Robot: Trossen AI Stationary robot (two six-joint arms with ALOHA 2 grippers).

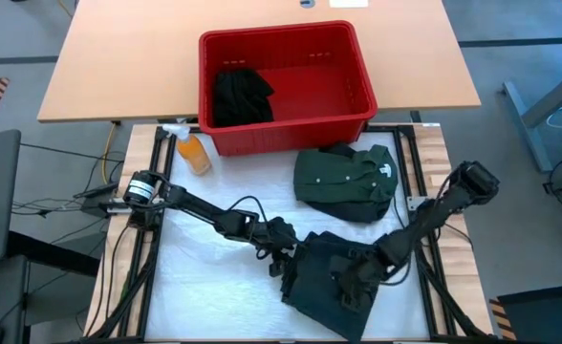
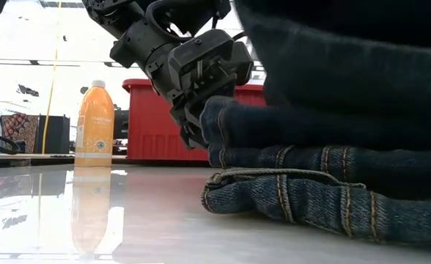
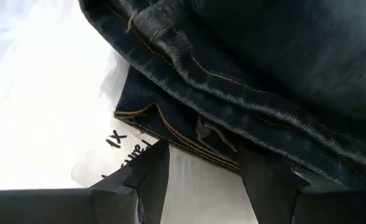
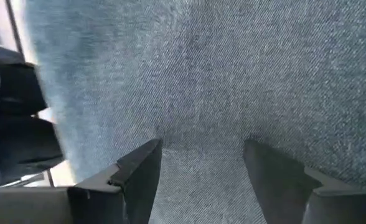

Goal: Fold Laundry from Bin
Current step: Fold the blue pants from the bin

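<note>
Jeans [image 1: 331, 277] lie half-folded at the table's near edge, left gripper [image 1: 279, 250] spread at their side seam and right gripper [image 1: 356, 282] spread on top, seemingly flattening the fold.

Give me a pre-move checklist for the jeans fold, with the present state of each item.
1. Left gripper at the jeans edge: ok.
2. Left jaws gripping denim: cannot tell.
3. Right gripper over the jeans, jaws apart: ok.
4. Folded green shirt lies apart from the jeans: ok.
5. Orange bottle stands clear, beside the bin: ok.
6. Bin emptied: not ok, a black garment remains.
</note>
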